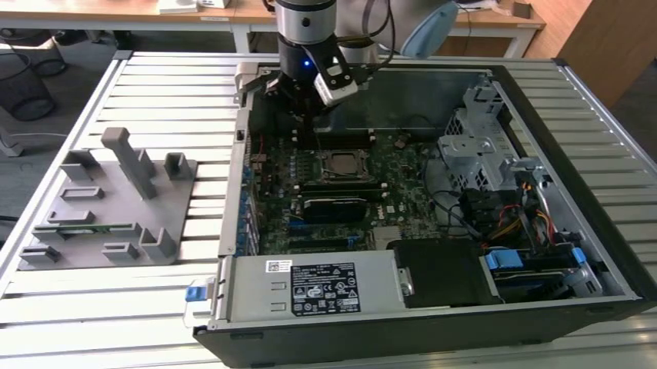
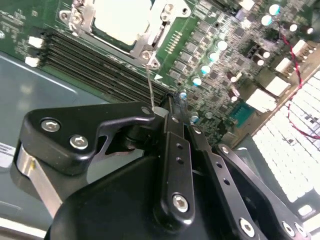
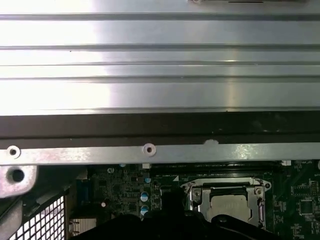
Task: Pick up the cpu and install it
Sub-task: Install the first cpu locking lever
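The cpu [image 1: 339, 164] lies flat in the motherboard socket inside the open computer case, its silver top showing within the metal frame. It also shows in both wrist views, as the cpu [image 2: 122, 20] and the cpu [image 3: 227, 202]. My gripper [image 1: 308, 127] hangs just behind the socket, over the memory slots [image 2: 95, 57]. In the second wrist view the black fingers [image 2: 172, 130] look pressed together at the gripper [image 2: 170, 100] tip. A thin wire socket lever [image 2: 150, 85] runs from the socket corner to beside that tip. I cannot tell if the lever is gripped.
A grey holder fixture [image 1: 103, 200] with a green memory stick [image 1: 88, 228] stands on the slatted table at the exterior view's left. In the case are a power supply [image 1: 318, 288], a drive cage [image 1: 478, 146] and cables. The case rail [image 3: 150, 150] runs close behind the socket.
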Motion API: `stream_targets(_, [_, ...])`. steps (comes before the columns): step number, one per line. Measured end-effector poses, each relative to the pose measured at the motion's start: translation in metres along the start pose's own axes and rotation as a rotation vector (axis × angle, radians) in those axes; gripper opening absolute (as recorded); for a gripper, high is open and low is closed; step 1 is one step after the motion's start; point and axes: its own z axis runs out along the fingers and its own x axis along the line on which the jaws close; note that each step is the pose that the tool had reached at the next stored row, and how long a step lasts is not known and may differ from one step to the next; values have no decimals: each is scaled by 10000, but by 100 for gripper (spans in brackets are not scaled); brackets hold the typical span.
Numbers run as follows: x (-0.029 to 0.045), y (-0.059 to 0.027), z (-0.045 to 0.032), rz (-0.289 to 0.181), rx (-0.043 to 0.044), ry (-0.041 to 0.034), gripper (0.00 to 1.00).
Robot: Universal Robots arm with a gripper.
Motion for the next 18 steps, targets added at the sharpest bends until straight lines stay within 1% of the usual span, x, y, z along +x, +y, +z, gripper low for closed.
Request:
stream_targets(3, [-73, 2, 1, -2, -8, 2, 11])
stream_targets(7, [-133, 4, 3, -2, -7, 2, 11])
stream_targets(14, [-192, 5, 13, -2, -10, 1, 11])
stream_targets(18, [-201, 5, 15, -1, -9, 1, 11])
